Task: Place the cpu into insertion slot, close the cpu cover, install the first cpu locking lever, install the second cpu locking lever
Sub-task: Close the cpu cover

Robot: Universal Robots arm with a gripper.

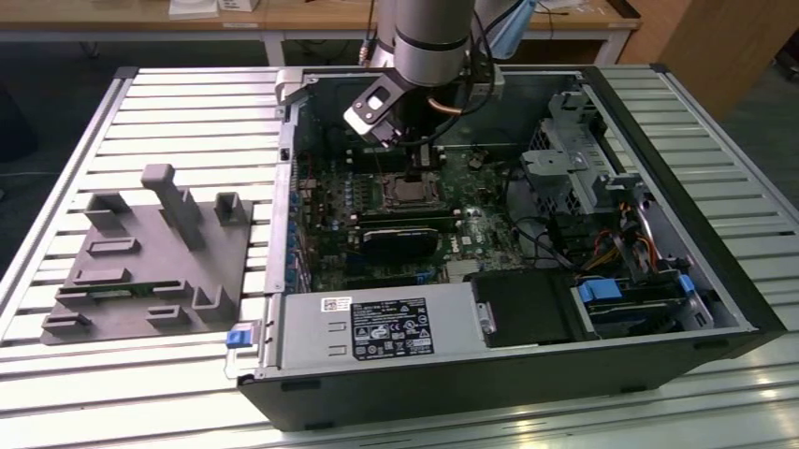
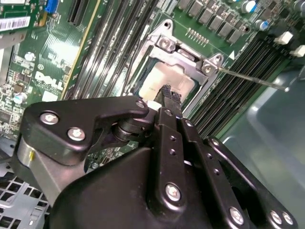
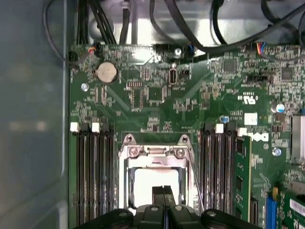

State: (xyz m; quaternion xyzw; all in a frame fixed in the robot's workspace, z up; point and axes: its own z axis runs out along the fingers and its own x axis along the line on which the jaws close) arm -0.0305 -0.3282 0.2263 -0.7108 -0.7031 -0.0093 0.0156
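so far the cpu (image 3: 143, 183) seems seated under the lowered cover (image 3: 125, 176), one lever (image 2: 252, 78) juts out unlatched, jaws pressed together just above.

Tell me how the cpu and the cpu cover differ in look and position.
The cpu is a solid, plain pale plate, while the cpu cover is an open frame with a large window. The cpu sits inside that window and the cpu cover rings it. The cpu cover's outline is larger than the cpu's. Both are square, look metallic and appear to lie flat.
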